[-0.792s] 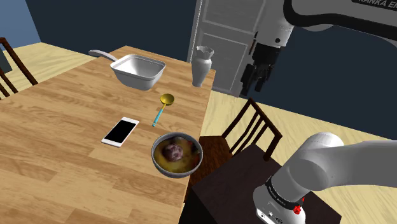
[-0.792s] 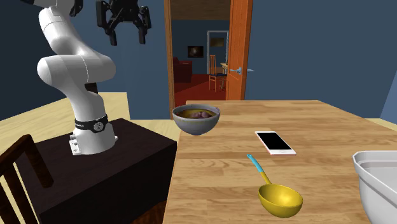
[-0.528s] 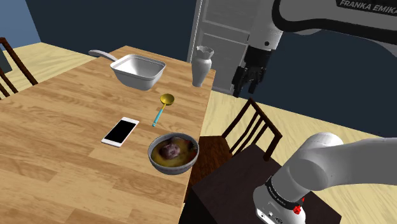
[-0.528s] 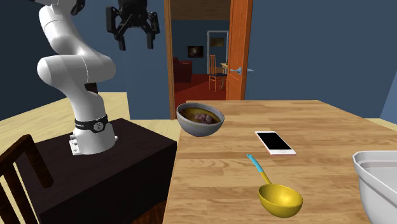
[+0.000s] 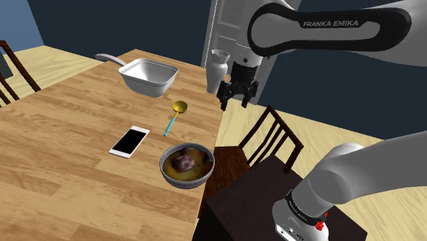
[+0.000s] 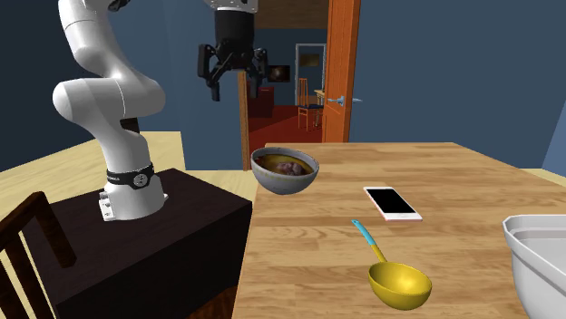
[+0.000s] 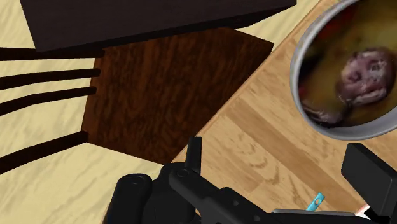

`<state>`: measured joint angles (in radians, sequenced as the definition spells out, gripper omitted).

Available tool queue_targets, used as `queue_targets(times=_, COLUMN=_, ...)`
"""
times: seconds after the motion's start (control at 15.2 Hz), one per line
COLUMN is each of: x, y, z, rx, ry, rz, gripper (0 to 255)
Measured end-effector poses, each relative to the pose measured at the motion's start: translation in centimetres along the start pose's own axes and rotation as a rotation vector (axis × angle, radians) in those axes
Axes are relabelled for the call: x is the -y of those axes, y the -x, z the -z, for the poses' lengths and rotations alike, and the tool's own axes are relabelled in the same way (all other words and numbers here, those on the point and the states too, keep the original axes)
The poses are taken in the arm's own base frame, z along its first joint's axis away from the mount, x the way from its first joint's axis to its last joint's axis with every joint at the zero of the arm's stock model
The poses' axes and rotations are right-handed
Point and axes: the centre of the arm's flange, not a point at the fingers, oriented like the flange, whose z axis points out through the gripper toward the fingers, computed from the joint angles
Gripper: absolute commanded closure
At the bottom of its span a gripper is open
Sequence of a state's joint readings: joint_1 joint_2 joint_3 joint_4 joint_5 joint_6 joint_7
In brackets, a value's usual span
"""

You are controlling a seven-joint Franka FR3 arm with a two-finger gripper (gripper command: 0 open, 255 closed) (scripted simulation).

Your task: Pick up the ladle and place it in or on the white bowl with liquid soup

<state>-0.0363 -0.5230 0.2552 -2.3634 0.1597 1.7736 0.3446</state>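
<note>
From the shoulder view, the grey bowl (image 5: 185,181) of soup sat nearest, at the desk (image 5: 68,150) edge. Beyond it the yellow ladle (image 5: 174,113) lay flat on the desk, near a phone (image 5: 129,141). Farther off hung the gripper (image 5: 234,103), fingers wide and empty. The wrist view showed a chair seat (image 7: 165,89) beneath it.
</note>
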Motion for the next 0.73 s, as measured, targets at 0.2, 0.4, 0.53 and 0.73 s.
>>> queue_targets(times=0.2, x=2.3, y=-3.0, z=-1.7, rx=-0.010, ry=0.014, rz=-0.067, gripper=0)
queue_targets(times=0.4, x=4.6, y=-5.8, z=-4.0, rx=-0.020, ry=0.028, rz=-0.133, gripper=0)
queue_targets(times=0.53, x=5.9, y=-7.9, z=-5.3, rx=-0.027, ry=0.038, rz=-0.178, gripper=0)
queue_targets(times=0.73, x=7.5, y=-10.5, z=-7.3, rx=-0.037, ry=0.052, rz=-0.244, gripper=0)
